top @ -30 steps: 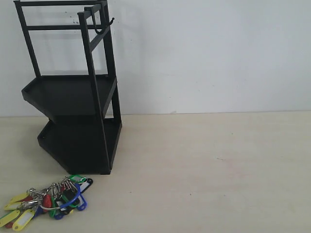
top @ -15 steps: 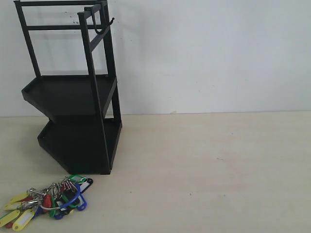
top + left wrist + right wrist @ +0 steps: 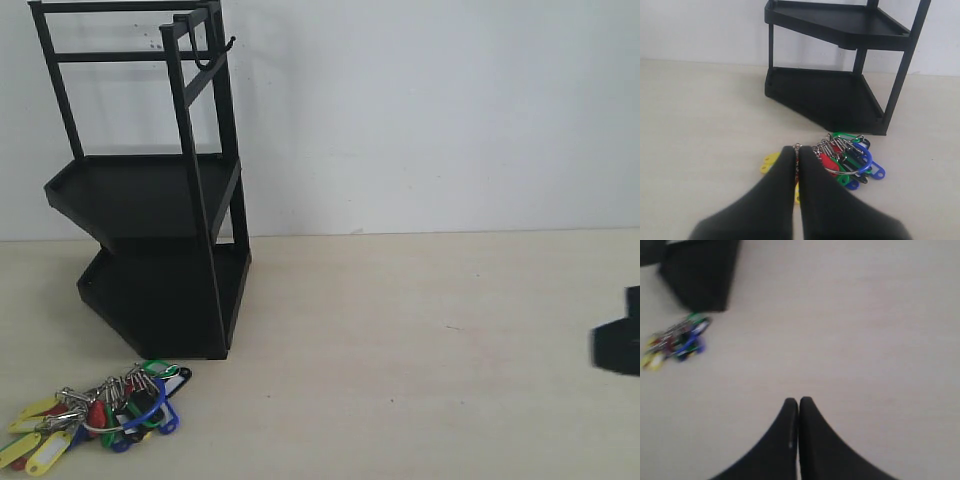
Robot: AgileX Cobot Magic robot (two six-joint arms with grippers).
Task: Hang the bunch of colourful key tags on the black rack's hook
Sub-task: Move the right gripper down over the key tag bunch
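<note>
A dark, blurred part of the right arm has come into the exterior view at the far right edge, well above the surface. Half a second ago that spot was bare. The rack and the tags lie as they did before.

The colourful key tag bunch lies flat on the surface at the near left, just in front of the black rack and close to its lower tray. Its yellow tags fan out to the left, and its blue and green ones lie to the right around the ring. The hook sits high on the rack's upper frame with its tip turned up, and nothing hangs from it.

In the left wrist view the left fingers are pressed together with only a thin slit between them. Their tips overlap the near edge of the bunch, but they are well above it and do not touch it. In the right wrist view the right fingers are likewise closed tight and hold nothing. They are over bare surface, well apart from the blurred bunch and the rack's base.
</note>
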